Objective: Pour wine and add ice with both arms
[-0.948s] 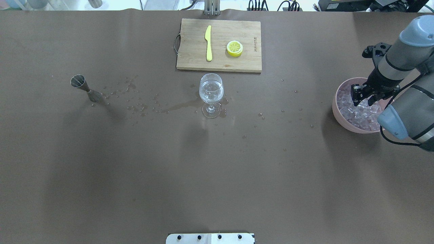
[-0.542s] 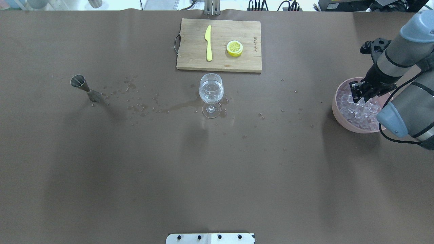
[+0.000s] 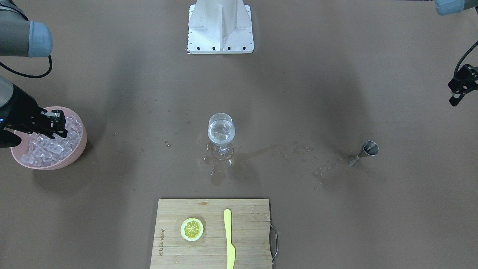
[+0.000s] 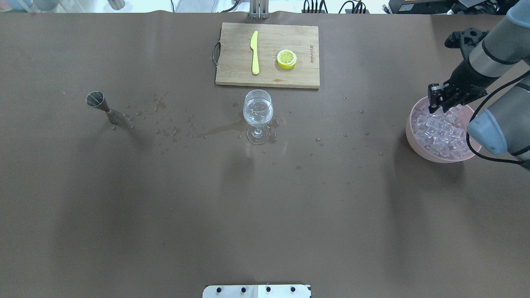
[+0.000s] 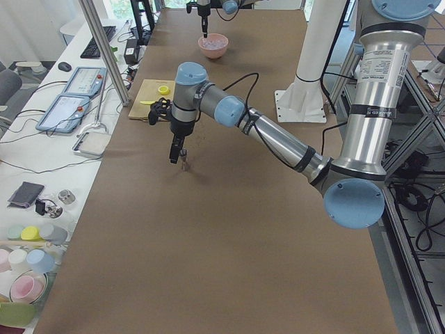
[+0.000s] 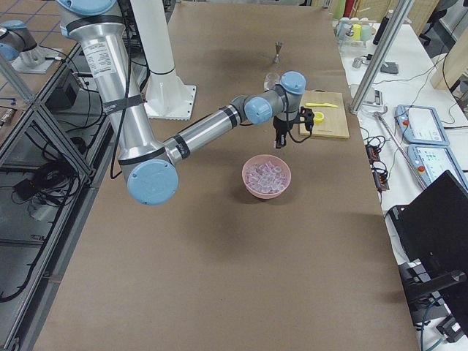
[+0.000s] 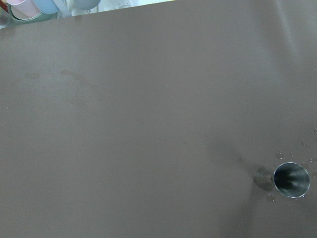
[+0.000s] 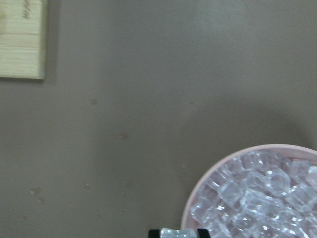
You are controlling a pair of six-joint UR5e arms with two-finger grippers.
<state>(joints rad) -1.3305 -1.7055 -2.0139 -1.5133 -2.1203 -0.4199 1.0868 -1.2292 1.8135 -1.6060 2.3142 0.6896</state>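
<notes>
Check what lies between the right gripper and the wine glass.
Overhead view: only bare brown table cover with scattered droplets between the right gripper, shut on an ice cube above the pink bowl, and the wine glass.

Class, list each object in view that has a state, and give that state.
Wine glass, upright, holding clear liquid.
Jigger, upright.
Pink bowl, full of ice cubes.
Right gripper, shut on one ice cube.
Left gripper, holding nothing; openness unclear.
</notes>
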